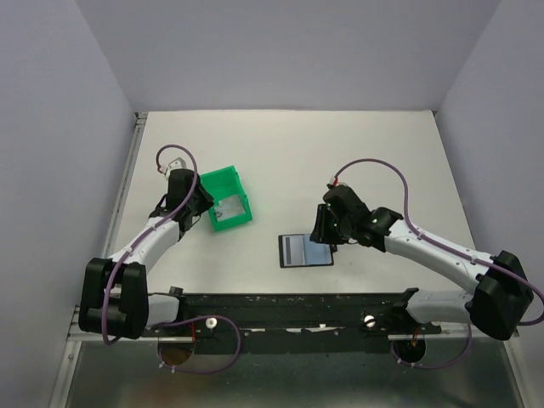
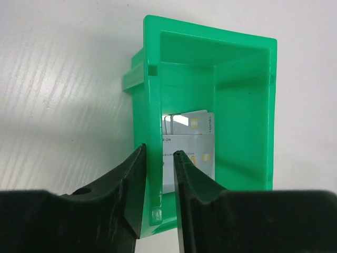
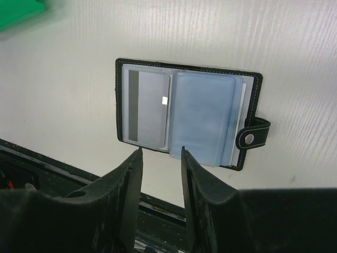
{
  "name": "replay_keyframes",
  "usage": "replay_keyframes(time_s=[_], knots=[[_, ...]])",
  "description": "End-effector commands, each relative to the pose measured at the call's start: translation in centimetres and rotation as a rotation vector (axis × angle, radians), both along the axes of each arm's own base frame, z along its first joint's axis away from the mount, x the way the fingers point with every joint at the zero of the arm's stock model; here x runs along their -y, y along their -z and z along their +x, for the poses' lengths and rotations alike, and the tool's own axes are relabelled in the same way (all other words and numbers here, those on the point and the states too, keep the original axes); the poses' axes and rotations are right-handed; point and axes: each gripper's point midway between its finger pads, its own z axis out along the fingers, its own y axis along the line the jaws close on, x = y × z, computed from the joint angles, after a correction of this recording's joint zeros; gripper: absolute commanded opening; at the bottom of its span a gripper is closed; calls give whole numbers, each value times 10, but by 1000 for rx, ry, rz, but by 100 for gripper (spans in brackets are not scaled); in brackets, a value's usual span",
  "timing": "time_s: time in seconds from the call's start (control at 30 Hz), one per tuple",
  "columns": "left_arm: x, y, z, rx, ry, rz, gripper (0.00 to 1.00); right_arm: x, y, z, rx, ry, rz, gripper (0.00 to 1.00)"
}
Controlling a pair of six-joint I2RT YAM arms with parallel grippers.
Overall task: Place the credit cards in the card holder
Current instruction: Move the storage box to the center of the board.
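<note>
Robot lab test cell, as I see it thru my remote feeds. A plain white desk (image 1: 289, 144) is boxed in on 3 sides by bare pale-lilac walls (image 1: 280, 51), like a filming enclosure. Two white-and-black robot arms, left arm (image 1: 149, 238) & right arm (image 1: 425, 246), are bolted to a black rail (image 1: 289, 310) along the desk's near edge, w/ purple cables (image 1: 371, 161) looping off them. Grey sheet metal (image 1: 280, 378) sits below the rail. The props on the desk are a small green bin (image 1: 223, 181) and an open black card holder (image 1: 297, 252). It's a purpose-built manipulation rig w/ cams overhead and on each wrist.
</note>
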Motion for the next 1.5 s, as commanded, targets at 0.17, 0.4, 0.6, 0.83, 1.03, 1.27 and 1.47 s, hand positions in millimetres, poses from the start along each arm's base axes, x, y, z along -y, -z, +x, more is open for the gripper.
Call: replay_keyframes(time_s=[0.17,0.4,0.6,0.83,1.03,1.27,1.47], knots=[[18,14,4,22,87,-71,22,-2,2,-2,-4,-19,-3,43],[28,19,-12,25,141,-103,5,-15,9,-9,-38,-99,35,43],[39,15,-36,23,178,-101,0,-39,22,-15,-86,-128,121,43],[34,15,-55,9,154,-90,0,-102,31,-27,-121,-219,168,33],[35,12,-58,9,163,-90,0,-128,56,-28,-171,-198,159,19],[41,12,-62,10,191,-106,0,-110,84,-25,-199,-142,-10,10],[58,15,-74,3,235,-121,0,-61,81,-23,-171,-38,-234,8]])
